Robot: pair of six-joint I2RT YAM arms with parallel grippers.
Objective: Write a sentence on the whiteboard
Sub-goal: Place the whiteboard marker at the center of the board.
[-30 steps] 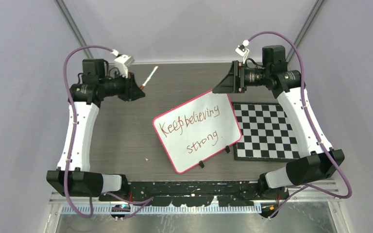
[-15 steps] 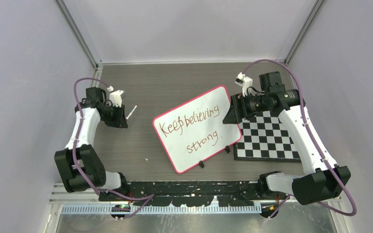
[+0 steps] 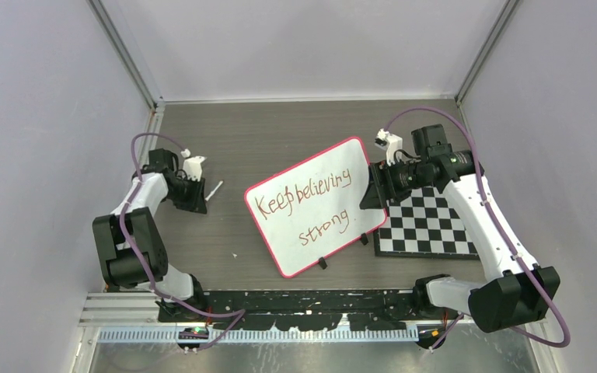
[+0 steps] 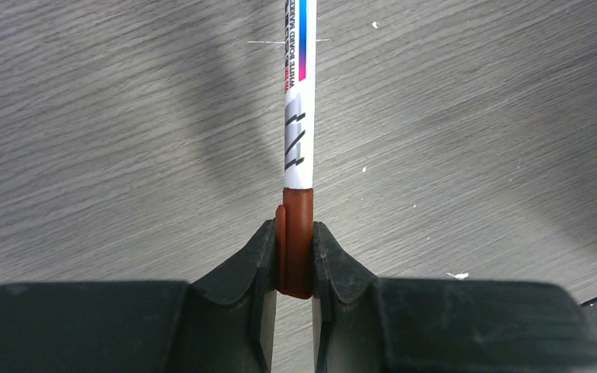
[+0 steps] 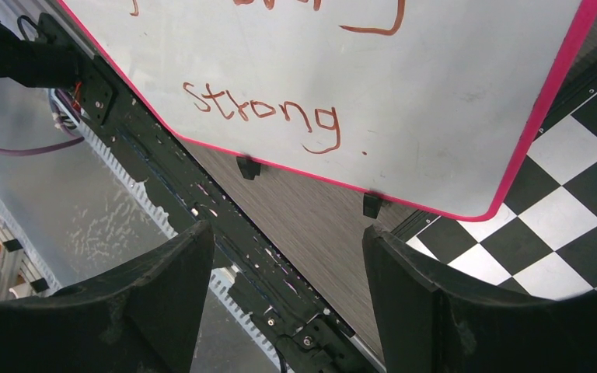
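Your left end effector is clamped tight on the brownish-red end of a white whiteboard marker. Its barrel points away from the fingers over the dark wood-grain table; you cannot tell whether its tip touches the surface. Your right end effector stands wide open with nothing between its fingers, hovering at the right edge of the white, pink-rimmed whiteboard. That board sits askew mid-table, carrying the brownish-red sentence "Keep believing strong" in two lines, its right corner overlapping the black-and-white checkered board.
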